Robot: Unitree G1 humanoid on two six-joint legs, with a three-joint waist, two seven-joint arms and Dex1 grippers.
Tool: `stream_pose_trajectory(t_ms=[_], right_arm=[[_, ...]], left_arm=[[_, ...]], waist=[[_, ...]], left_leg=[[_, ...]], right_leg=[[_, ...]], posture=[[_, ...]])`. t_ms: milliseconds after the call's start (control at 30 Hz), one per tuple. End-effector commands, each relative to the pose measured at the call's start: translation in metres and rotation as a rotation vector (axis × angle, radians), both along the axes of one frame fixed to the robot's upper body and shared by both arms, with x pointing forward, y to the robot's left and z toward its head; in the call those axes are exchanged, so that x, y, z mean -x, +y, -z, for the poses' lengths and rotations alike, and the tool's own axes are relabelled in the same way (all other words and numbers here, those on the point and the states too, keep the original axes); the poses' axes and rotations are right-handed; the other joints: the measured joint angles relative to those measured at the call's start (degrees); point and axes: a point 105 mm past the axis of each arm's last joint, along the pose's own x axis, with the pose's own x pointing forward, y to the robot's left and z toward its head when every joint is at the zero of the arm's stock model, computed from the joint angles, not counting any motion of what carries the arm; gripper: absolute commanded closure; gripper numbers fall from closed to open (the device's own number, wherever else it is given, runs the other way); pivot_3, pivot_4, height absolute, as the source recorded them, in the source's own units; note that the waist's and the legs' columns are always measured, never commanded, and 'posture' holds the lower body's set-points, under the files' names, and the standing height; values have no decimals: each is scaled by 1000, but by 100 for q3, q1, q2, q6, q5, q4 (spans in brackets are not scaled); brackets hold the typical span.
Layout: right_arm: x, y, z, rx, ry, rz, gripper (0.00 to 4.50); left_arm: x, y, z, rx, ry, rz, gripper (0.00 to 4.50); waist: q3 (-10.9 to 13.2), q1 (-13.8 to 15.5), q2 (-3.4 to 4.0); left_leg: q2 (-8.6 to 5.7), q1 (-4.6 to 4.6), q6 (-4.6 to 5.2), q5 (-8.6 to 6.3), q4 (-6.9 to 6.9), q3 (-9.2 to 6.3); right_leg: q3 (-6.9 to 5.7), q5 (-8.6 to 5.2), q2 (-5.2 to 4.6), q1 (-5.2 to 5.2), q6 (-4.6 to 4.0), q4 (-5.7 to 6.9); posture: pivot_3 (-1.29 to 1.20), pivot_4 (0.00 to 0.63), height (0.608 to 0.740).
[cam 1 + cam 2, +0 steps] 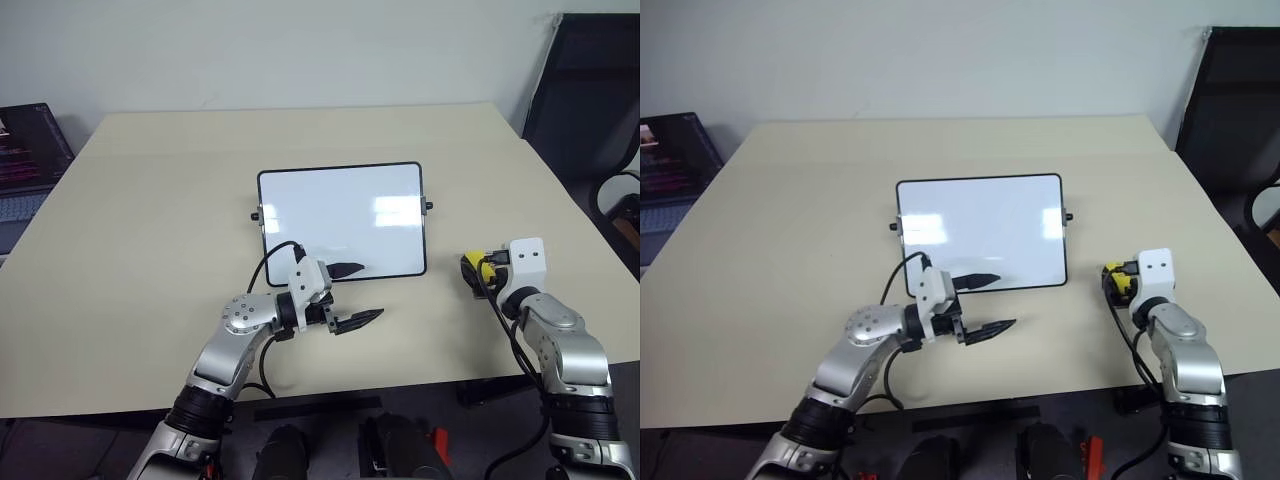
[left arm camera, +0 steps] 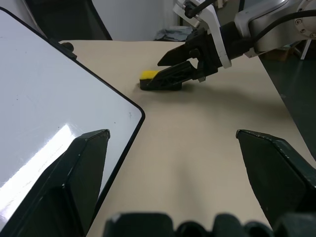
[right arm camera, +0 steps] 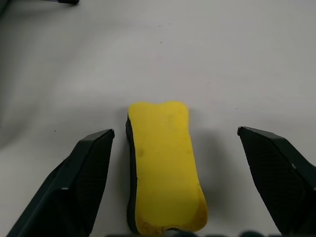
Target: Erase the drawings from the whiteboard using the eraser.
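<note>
The whiteboard (image 1: 341, 220) stands mid-table and reads clean from here (no drawings (image 1: 330, 215) are visible on its glossy face), so treat the wiping as likely done and the step in hand as parting with the eraser. Your left gripper (image 1: 352, 295) rests spread wide and empty at the whiteboard's near edge, one finger over the frame. To the right of the whiteboard, just off its near corner, the yellow eraser (image 3: 165, 165) lies flat between the released fingers of your right gripper (image 3: 185, 182); draw straight back so neither finger drags it.
</note>
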Motion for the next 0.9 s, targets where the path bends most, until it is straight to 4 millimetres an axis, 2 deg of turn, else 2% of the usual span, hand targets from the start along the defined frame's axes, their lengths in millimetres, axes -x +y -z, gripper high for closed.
stream_pose_trajectory(t_ms=[33, 133, 267, 367, 433, 500, 700, 800, 900], right_arm=[[1, 3, -27, -44, -120, 10, 40], [9, 3, -43, -16, -202, 20, 40], [26, 5, -71, 97, -365, 58, 40], [41, 7, -73, 115, -403, 90, 40], [50, 17, -67, 139, -400, 79, 40], [64, 19, -51, 119, -361, 111, 40], [86, 33, -23, 96, -305, 149, 40], [92, 32, -14, 111, -291, 170, 40], [97, 33, -10, 112, -285, 178, 40]], left_arm=[[-6, 7, -18, 27, -79, -69, 0], [-20, 29, -23, 38, -127, -265, 0], [-31, 73, -23, 58, -144, -576, 0], [-31, 102, -16, 46, -145, -755, 0], [-30, 122, -12, 45, -139, -846, 0], [-24, 136, -5, 41, -121, -922, 0], [-4, 164, 6, 10, -109, -1067, 0], [18, 166, 21, -28, -55, -1090, 0], [30, 160, 23, -36, -35, -1071, 0]], waist=[[0, 0, 0], [0, 0, 0], [0, -1, 1], [0, 4, 1], [0, 10, 0], [-2, 16, -1], [-2, 13, 0], [-2, -13, -1], [-1, 7, -1]], left_leg=[[0, 0, 0, 0, 0, 0], [2, 0, 0, 0, 0, -1], [4, 1, 0, 0, -1, -3], [7, 2, -1, -1, -2, -5], [7, 3, -1, 0, -1, -9], [7, 4, -1, 0, 0, -9], [10, 5, -2, -1, 1, -3], [18, 10, -4, -2, 0, 2], [19, 10, -7, -4, -1, -2]], right_leg=[[0, 0, 0, 0, 0, 1], [0, 0, 0, 0, 0, 2], [0, 0, 0, -1, 0, -1], [0, 0, 0, -2, 1, -3], [0, 0, 0, -2, 0, -1], [-2, -2, 0, -2, -2, -1], [1, -21, -6, -3, -35, -2], [1, -23, -19, -2, -38, -7], [3, -25, -23, -6, -40, -8]], posture=[[0, 150, 740], [0, 150, 740], [0, 150, 740], [0, 150, 740], [0, 150, 740], [0, 150, 740], [0, 150, 740], [0, 150, 740], [0, 150, 740]])
